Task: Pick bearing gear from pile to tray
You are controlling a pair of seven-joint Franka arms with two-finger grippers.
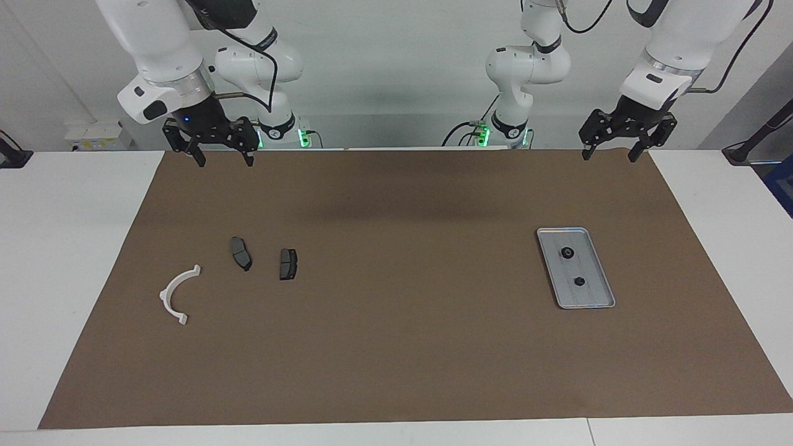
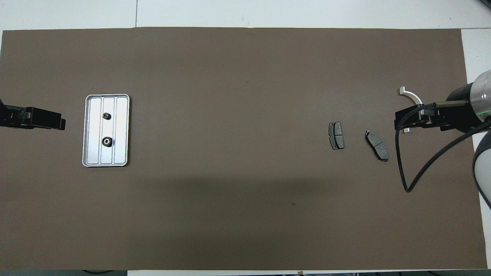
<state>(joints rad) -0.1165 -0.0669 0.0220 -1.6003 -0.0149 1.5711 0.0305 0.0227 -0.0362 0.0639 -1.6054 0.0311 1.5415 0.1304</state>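
The silver-grey tray (image 1: 593,297) lies on the brown mat toward the left arm's end; it also shows in the overhead view (image 2: 92,132). Two small black round pieces (image 1: 566,252) (image 1: 579,282) lie in it, apart from each other. The pile lies toward the right arm's end: a white half-ring bracket (image 1: 168,288) and two dark grey pads (image 1: 240,253) (image 1: 288,264). My right gripper (image 1: 224,158) hangs open and empty, raised over the mat's edge by the robots. My left gripper (image 1: 609,153) hangs open and empty over that edge at its own end.
The brown mat (image 1: 396,347) covers most of the white table. In the overhead view the raised right gripper (image 2: 402,120) and its cable cover part of the bracket (image 2: 413,97). The left gripper (image 2: 53,122) shows beside the tray.
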